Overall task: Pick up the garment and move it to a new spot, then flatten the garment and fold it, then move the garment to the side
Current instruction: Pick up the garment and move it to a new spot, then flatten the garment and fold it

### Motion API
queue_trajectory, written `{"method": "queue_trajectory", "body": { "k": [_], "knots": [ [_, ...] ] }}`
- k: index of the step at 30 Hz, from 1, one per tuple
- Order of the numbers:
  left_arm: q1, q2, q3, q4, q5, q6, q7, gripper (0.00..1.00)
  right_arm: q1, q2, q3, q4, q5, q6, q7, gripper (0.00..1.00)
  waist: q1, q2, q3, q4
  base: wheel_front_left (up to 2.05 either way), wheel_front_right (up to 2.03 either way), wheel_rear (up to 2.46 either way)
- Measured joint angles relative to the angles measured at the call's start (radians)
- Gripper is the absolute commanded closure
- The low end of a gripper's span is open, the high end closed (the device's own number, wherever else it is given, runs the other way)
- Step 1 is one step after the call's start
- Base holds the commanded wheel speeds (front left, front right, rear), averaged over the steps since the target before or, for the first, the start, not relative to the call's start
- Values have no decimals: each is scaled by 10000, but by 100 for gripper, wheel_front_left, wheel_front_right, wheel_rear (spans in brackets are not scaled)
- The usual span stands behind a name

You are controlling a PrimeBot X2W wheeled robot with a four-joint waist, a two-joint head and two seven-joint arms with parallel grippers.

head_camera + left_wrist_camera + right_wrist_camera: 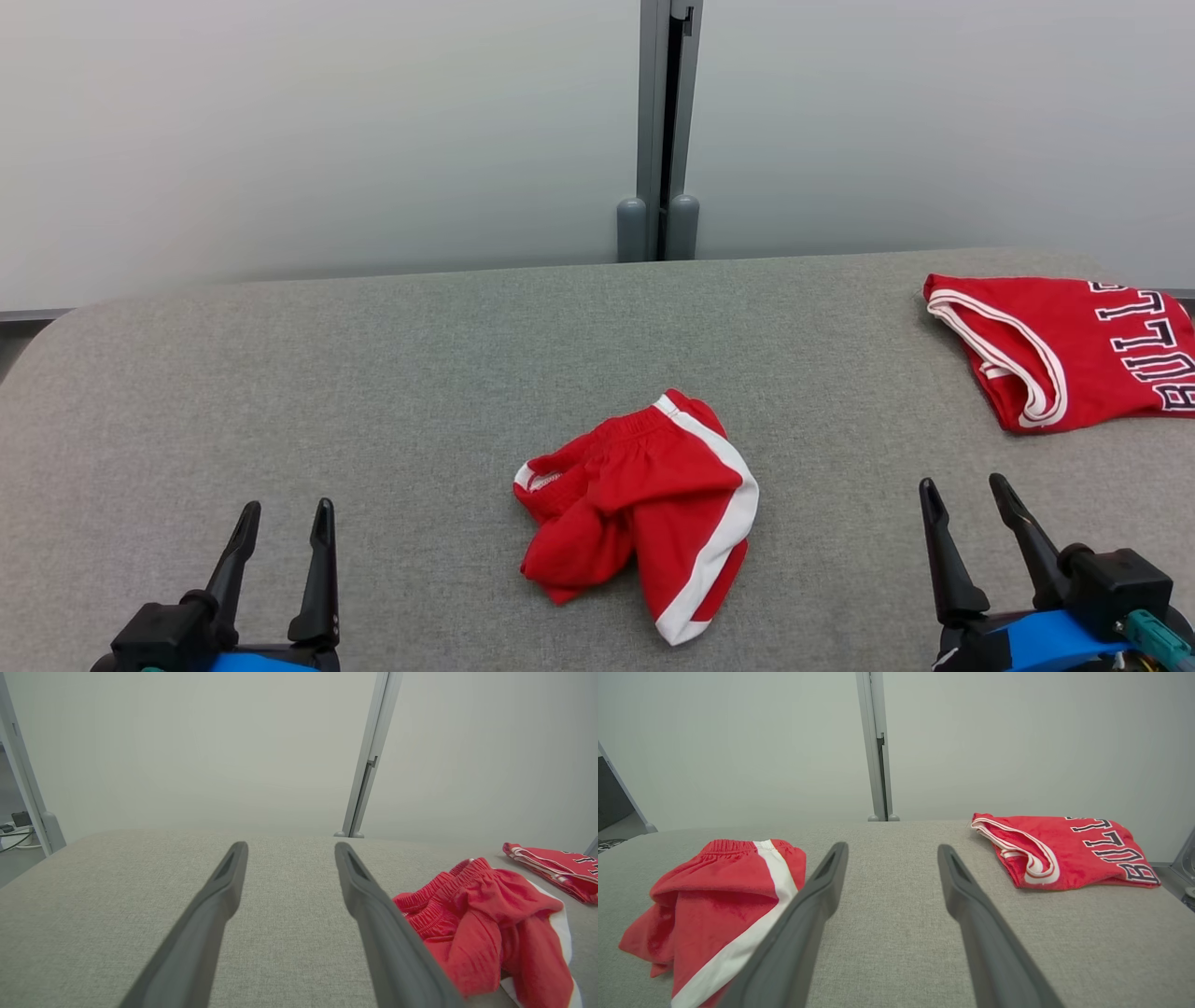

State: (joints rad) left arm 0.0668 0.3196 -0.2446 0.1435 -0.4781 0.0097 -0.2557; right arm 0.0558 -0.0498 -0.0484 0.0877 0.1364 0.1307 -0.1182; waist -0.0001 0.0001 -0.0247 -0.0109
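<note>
Right, seeing red shorts (644, 509) crumpled on bench (373, 373), long axis roughly near-to-far. Left gripper (288, 507) left of shorts, right gripper (962, 483) right of them, about equally near; fingers on both spread, holding nothing.

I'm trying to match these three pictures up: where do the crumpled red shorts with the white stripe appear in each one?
Head view: shorts lie in the centre, just below the middle.
Left wrist view: shorts at lower right.
Right wrist view: shorts at lower left.
Shared landmark: the upright grey post at the back, seen in all three.
</note>
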Motion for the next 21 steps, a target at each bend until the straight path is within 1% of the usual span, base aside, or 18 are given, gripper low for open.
{"method": "queue_trajectory", "body": {
  "k": [17,19,21],
  "knots": [
    [-18,128,-186,-163,-119,102,435,0,-19,0,238,134,71,0,-75,0,0,0,70,-149,0,0,0],
    [-97,174,-230,-222,-132,71,537,0,-28,-2,276,155,73,0,-77,0,1,0,94,-173,0,0,0],
    [-351,284,-316,-261,-144,-92,805,0,-64,0,355,155,75,0,-77,0,0,0,146,-221,0,0,0]
  ]
}}
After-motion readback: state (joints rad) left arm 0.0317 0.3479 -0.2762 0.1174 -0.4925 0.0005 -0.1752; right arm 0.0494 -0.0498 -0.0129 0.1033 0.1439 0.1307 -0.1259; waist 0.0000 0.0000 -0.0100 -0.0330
